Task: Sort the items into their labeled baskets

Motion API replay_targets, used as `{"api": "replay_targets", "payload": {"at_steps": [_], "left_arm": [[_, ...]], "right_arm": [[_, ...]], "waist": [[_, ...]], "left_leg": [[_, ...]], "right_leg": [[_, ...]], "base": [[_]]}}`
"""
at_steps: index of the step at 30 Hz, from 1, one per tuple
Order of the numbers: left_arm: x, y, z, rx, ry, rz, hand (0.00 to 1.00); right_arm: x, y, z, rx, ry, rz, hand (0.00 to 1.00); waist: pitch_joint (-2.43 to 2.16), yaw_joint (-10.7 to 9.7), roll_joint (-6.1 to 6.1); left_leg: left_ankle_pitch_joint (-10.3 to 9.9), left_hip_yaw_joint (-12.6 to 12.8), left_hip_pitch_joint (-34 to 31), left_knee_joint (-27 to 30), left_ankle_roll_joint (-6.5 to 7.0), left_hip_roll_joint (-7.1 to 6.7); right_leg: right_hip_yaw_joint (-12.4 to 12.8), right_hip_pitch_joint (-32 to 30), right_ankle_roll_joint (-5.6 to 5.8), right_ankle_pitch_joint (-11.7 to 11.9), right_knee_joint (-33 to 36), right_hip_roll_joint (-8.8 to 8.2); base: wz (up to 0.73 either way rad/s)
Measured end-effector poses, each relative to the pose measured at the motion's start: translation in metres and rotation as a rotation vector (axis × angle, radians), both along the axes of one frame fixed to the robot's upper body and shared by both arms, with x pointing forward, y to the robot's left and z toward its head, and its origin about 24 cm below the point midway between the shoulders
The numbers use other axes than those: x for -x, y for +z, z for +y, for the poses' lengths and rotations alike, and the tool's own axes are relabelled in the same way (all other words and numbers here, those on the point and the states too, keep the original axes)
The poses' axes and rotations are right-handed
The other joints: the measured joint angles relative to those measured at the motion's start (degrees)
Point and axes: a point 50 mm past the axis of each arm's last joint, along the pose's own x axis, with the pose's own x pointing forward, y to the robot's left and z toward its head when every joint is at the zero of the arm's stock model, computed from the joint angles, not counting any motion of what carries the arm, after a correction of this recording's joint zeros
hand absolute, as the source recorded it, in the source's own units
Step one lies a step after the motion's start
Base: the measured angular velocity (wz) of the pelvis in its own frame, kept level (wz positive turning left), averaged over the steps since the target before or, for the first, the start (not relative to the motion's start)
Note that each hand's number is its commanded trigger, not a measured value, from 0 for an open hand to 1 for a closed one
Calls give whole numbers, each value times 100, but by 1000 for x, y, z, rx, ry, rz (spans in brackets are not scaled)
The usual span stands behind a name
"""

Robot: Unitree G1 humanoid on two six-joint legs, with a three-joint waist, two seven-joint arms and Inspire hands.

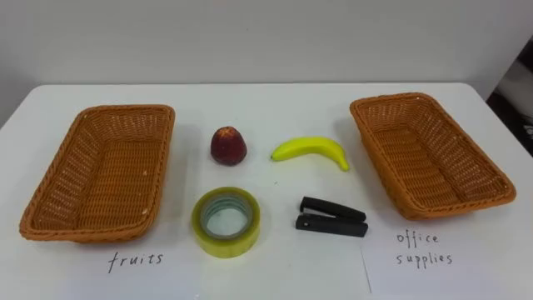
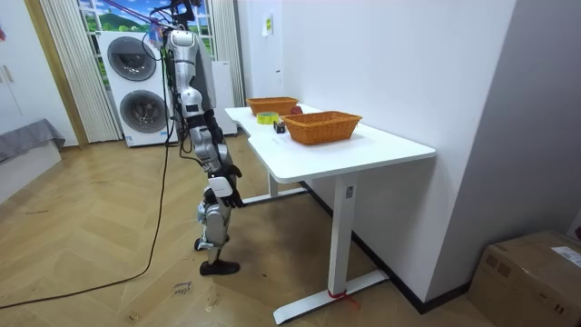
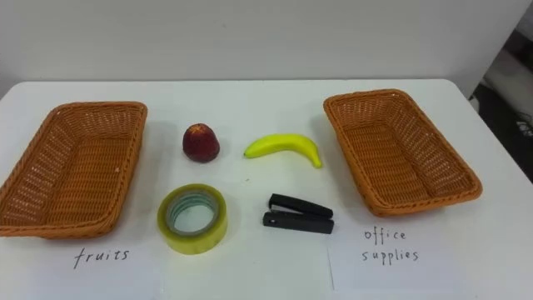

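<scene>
Red fruit (image 1: pixel 227 145) and banana (image 1: pixel 311 151) lie on the worktop (image 1: pixel 266 100) between the fruits basket (image 1: pixel 100 171) and supplies basket (image 1: pixel 429 154), with tape (image 1: pixel 226 221) and stapler (image 1: pixel 331 218) nearer the robot. The right robot hand (image 2: pixel 225 170) hangs beside the worktop; it is released, not clenched.

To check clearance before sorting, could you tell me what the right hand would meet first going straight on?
Probably the floor: the right hand hangs pointing down beside the robot, short of the table, though depth is unclear.
</scene>
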Motion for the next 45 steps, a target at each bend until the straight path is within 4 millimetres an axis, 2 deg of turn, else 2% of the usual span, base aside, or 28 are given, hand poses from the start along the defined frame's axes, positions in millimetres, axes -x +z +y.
{"api": "replay_targets", "payload": {"at_steps": [18, 25, 33, 34, 41, 45], "left_arm": [[-2, 0, 1, -12, -8, -5, 0], [-2, 1, 4, -31, -8, -11, 0], [-7, 4, 11, -86, 33, -53, 0], [-7, 5, 11, -93, 35, -54, 0], [-4, 7, 18, -120, 57, -67, 0], [5, 8, 23, -133, 80, -54, 0]], "right_arm": [[-3, 0, -1, 16, -5, 2, 0], [4, 0, -3, 29, -35, 26, 0], [26, 2, -10, 59, -227, 70, 0], [26, 2, -12, 67, -241, 71, 0], [25, 4, -20, 97, -391, 55, 0], [14, 8, -33, 125, -530, -10, 0]], "waist": [[0, -14, -5], [-5, -20, 5], [-5, -92, -8], [-5, -160, -17], [-7, -214, -118], [-18, -326, -164]], "left_leg": [[0, 1, -12, -16, 0, -1], [0, 8, -17, -14, 0, -5], [0, 77, 47, -17, 0, -5], [0, 79, 40, -20, 0, -5], [-2, 151, 96, -52, 1, 4], [-2, 159, 112, -69, 1, -1]], "right_leg": [[-2, -21, 1, 0, 0, -19], [1, -44, 5, -4, 12, -29], [97, -48, 8, -7, 33, -9], [117, -50, 10, -11, 41, -5], [164, -66, 5, -32, 119, 8], [166, -60, 7, -31, 121, 6]], "base": [[0], [0], [-5], [-7], [-4], [0]]}}
